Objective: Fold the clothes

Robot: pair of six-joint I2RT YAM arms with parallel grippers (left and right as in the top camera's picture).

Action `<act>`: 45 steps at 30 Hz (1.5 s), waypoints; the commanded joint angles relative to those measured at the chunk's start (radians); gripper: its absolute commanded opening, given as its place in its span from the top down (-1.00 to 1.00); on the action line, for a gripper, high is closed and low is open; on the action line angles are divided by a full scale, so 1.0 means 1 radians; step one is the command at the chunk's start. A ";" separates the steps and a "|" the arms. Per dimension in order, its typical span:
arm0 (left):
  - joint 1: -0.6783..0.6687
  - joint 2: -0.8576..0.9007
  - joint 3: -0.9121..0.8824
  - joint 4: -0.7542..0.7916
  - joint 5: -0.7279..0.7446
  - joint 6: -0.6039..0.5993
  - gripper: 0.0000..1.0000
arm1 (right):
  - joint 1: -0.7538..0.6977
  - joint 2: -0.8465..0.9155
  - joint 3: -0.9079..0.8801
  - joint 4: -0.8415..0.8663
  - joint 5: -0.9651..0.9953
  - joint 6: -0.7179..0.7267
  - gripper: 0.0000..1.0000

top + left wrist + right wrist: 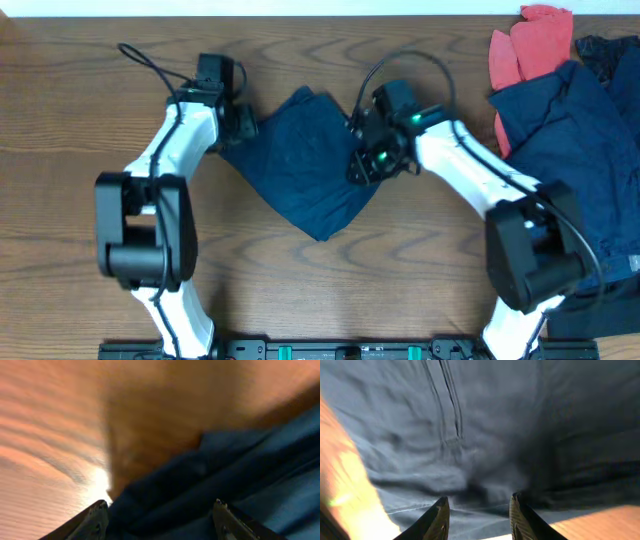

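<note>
The navy-blue shorts (pixel 300 160) lie folded in the middle of the table, a corner pointing toward the front. My left gripper (pixel 238 122) is at their left edge; in the left wrist view (pixel 159 510) its fingers are spread wide with cloth (pixel 225 475) between them. My right gripper (pixel 360 165) is over their right edge; in the right wrist view (pixel 479 510) its fingers stand apart just above the cloth (pixel 470 420), holding nothing.
A pile of dark navy garments (pixel 580 150) fills the right side of the table, with a coral-red one (pixel 530 45) at the back right. The wooden table (pixel 60 110) is bare at the left.
</note>
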 commanded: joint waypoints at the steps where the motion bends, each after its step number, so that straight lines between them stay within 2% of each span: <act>1: 0.001 0.037 0.002 -0.103 0.092 0.023 -0.26 | 0.019 0.063 -0.015 0.000 0.040 -0.018 0.24; 4: 0.000 0.040 0.000 -0.243 0.092 0.013 -0.05 | 0.012 0.105 -0.015 0.033 0.123 -0.018 0.24; 7: 0.000 0.040 0.000 -0.405 0.095 -0.036 -0.04 | -0.010 0.126 -0.015 0.123 0.264 -0.018 0.25; 10: -0.003 0.040 0.000 -0.496 0.212 -0.039 -0.01 | -0.037 0.127 -0.010 0.253 0.373 -0.019 0.28; 12: -0.006 0.035 0.000 -0.513 0.295 -0.004 -0.01 | -0.051 0.127 0.012 0.294 0.367 -0.019 0.26; 17: 0.009 -0.051 0.002 -0.484 0.337 0.016 -0.03 | -0.062 0.127 0.064 0.248 0.335 -0.019 -0.04; 20: 0.036 -0.134 0.002 -0.422 0.322 0.002 -0.14 | -0.061 0.124 0.068 0.202 0.339 -0.034 -0.10; 21: 0.046 -0.160 0.002 -0.397 0.323 0.000 -0.21 | -0.061 0.122 0.068 0.191 0.340 -0.034 -0.13; 24: 0.062 -0.216 0.002 -0.311 0.323 0.002 -0.75 | -0.064 0.094 0.068 0.170 0.347 -0.034 -0.21; 27: 0.062 -0.217 0.002 -0.243 0.323 0.013 -0.93 | -0.068 0.048 0.068 0.168 0.347 -0.034 -0.25; 31: 0.062 -0.169 -0.003 -0.211 0.323 0.025 -1.00 | -0.069 -0.018 0.068 0.167 0.351 -0.034 -0.31; 38: 0.062 -0.018 -0.013 -0.181 0.326 0.028 -1.00 | -0.071 -0.088 0.068 0.124 0.364 -0.034 -0.34; 45: 0.054 0.096 -0.013 -0.137 0.534 0.092 -0.98 | -0.071 -0.096 0.067 0.089 0.365 -0.034 -0.34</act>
